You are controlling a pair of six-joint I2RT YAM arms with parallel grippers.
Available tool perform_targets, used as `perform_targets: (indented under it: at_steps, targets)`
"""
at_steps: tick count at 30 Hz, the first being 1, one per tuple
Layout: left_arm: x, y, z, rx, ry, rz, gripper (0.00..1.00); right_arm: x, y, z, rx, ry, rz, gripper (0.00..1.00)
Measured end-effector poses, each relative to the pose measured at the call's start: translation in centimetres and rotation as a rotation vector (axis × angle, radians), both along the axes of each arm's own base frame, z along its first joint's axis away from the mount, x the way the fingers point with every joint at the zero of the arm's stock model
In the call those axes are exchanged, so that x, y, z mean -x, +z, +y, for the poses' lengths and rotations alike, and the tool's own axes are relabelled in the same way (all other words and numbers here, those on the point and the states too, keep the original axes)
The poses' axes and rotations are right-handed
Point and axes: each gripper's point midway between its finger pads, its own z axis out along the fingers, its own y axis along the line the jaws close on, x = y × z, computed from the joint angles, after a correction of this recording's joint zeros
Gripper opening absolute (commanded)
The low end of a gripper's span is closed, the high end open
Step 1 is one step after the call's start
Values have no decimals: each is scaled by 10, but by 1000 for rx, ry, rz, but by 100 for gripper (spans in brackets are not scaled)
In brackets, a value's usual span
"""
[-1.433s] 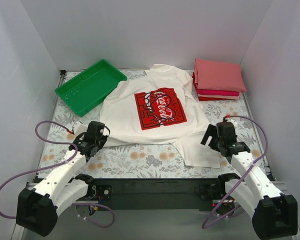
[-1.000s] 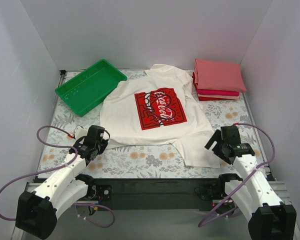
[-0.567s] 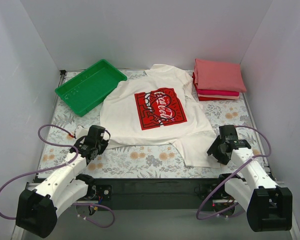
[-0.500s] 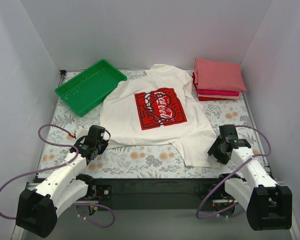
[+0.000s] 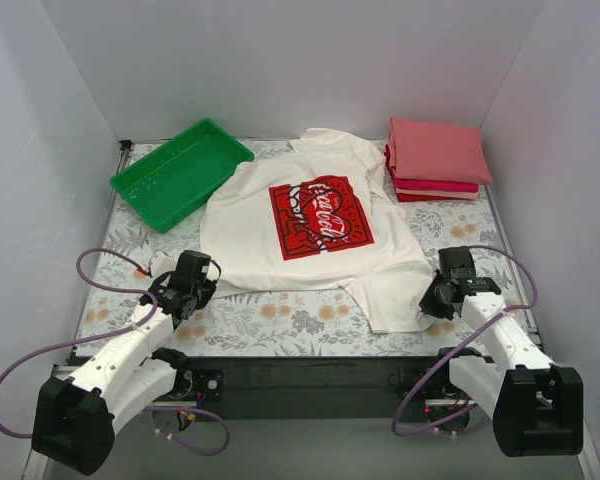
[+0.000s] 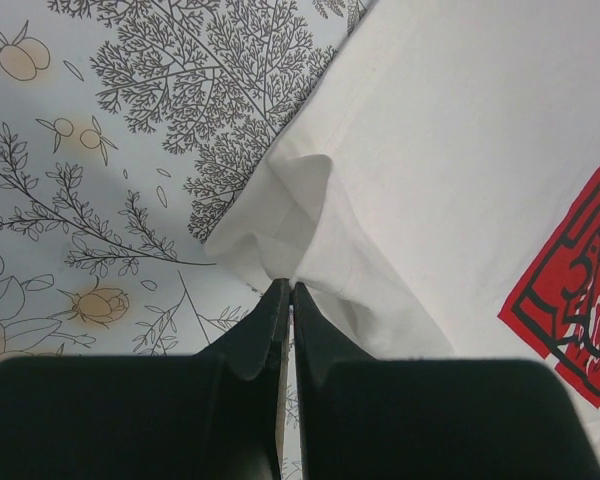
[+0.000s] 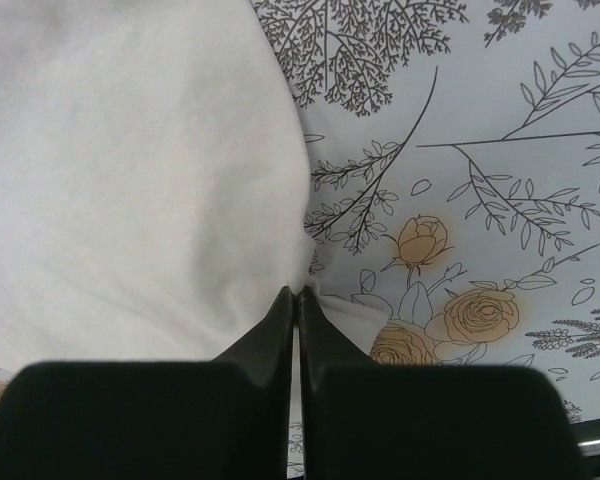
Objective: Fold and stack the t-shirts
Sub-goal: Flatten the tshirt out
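Observation:
A white t-shirt (image 5: 320, 215) with a red square Coca-Cola print lies spread face up in the middle of the flowered table. My left gripper (image 5: 199, 281) is shut on its near left hem corner; in the left wrist view the tips (image 6: 288, 288) pinch a raised fold of white cloth (image 6: 310, 215). My right gripper (image 5: 431, 304) is shut on the near right corner; in the right wrist view the cloth (image 7: 130, 180) bunches at the closed tips (image 7: 296, 293). A stack of folded t-shirts (image 5: 438, 155), salmon-pink on top with red and cream below, sits at the back right.
A green plastic tray (image 5: 180, 172) stands at the back left, angled, near the shirt's sleeve. White walls enclose the table on three sides. Purple cables loop beside both arms near the table's front edge (image 5: 310, 352).
My right gripper has moved in and down onto the shirt's near right corner and has gone from open to shut on it. The left gripper has kept its grip and barely moved.

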Motion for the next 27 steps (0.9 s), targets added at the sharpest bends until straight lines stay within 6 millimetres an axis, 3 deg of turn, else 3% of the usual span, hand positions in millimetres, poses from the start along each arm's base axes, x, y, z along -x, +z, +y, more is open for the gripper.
perform_targets:
  at_steps: [5,9,13,17,22,27]
  targets:
    - [-4,9,-2,6,-10,-32,0,-13,20,0,9,42,-98,1]
    - [-19,42,-7,33,-14,-122,0,-42,64,2,13,72,-277,1]
    - [-37,90,-13,74,-16,-250,0,-78,134,2,31,88,-497,1]
    - [-48,145,-15,106,-17,-383,0,-97,211,-6,81,74,-702,1]
    - [-49,218,-12,134,-22,-562,0,-101,294,-17,150,55,-898,1]
    - [-36,298,-2,148,-18,-754,0,-93,367,-25,193,30,-1052,1]
